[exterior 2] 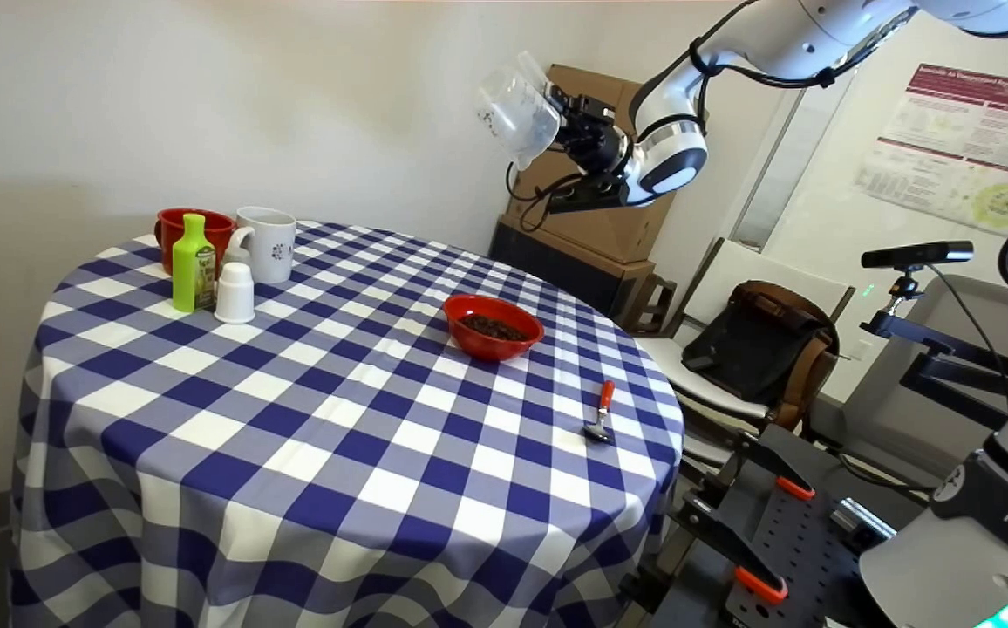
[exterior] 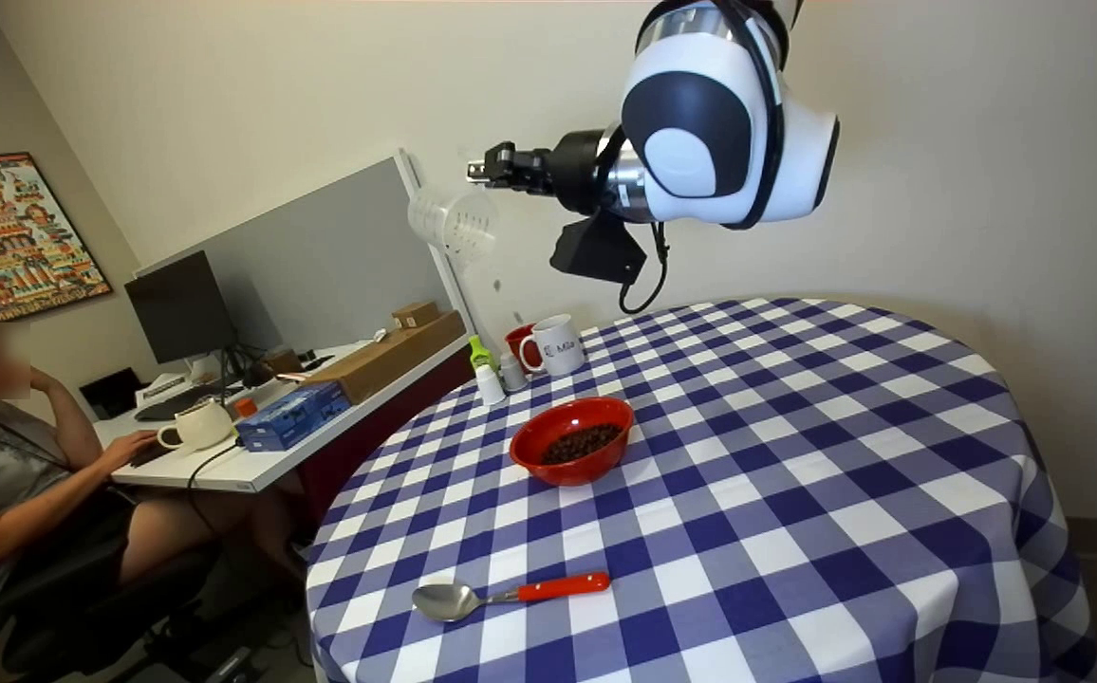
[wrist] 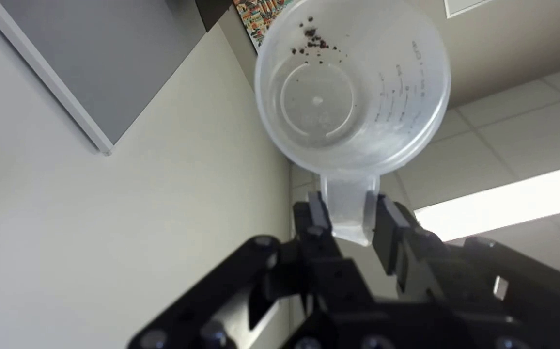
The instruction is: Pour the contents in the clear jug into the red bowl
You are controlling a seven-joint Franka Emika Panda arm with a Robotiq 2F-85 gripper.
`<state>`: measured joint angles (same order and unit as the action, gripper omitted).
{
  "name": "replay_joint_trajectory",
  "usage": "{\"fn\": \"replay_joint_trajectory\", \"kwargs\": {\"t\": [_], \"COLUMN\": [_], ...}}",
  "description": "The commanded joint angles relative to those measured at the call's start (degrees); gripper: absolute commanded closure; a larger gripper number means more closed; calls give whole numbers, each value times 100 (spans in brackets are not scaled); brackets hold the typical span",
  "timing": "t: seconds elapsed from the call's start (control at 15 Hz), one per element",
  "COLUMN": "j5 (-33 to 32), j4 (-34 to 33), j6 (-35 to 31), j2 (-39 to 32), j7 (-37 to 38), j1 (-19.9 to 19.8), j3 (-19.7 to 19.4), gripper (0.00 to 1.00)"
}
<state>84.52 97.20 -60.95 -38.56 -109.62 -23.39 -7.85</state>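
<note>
Gripper [wrist: 351,215] clenched on 1 clear plastic jug [wrist: 352,116] by the handle [wrist: 350,196], body tilted just beyond the fingertips [wrist: 303,218], some dk crumbs [wrist: 315,42] inside! Below, on blue-&-white chkd tablecloth [exterior: 795,503]: 1 rnd red bowl [exterior: 567,474] w/ dk-brown pellets [exterior: 585,443], 1 red-handled metal spoon [exterior: 531,591], 2 mugs [exterior: 560,345], 2 shakers [exterior: 490,386], 1 green bottle [exterior 2: 193,269].

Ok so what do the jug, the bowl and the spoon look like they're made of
The jug is likely plastic, smooth and see-through with a whitish haze. The bowl could be plastic or glazed ceramic: even red colour, slight gloss. The spoon looks like metal, probably steel, from its grey sheen; its handle is opaque red, perhaps plastic.
</note>
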Motion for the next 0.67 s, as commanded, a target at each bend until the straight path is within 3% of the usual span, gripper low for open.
{"fn": "replay_joint_trajectory", "kwargs": {"t": [0.0,0.33,0.6], "j5": [294,75,-756], "j4": [-193,-201,-221], "j6": [461,188,-419], "j2": [-174,-59,229], "j7": [372,378,128], "j1": [-47,170,575], "j3": [-46,-249,-454], "gripper": [92,92,92]}}
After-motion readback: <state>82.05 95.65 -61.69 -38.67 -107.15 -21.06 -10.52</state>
